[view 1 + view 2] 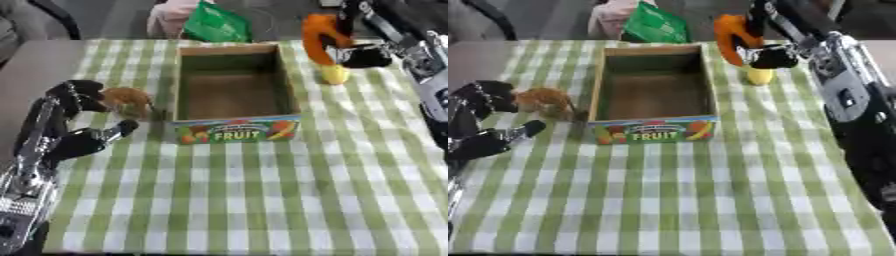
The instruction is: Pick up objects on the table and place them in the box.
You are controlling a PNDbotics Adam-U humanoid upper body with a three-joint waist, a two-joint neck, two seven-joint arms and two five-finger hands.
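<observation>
1. Box (234, 87): open cardboard, "FRUIT" printed on its near wall, standing mid-surface on the green-checked cloth (262, 200). We see only its bare floor; nothing is inside yet. We judge the task to be at its start, with no object delivered.

2. Left side: a small brown object (129, 99), shape unclear, is just beside the box's left wall, close to the near corner. Our left robot hand (83, 112) is at it. The upper fingers are curled and reach the object's left edge, and the thumb juts out below, pointing toward the box. We cannot tell whether the object is actually pinched or only touched, nor whether it is lifted off the surface.

3. Right side: an orange object (317, 37), tall and curved, is held in the air beyond the box's far right corner, and a yellow one stands on the surface below it. Our right robot hand (773, 56) is curled against the orange one, dark fingers between the orange piece and the yellow one. It grips the orange piece, not the yellow one.

4. Remaining, as we judge it: all three objects still outside the box. The brown one has the shortest path, over the left wall. The orange and yellow pair need a carry leftward over the right wall.

5. Background: a green bag (214, 22) lies past the far edge of the surface, untouched.
</observation>
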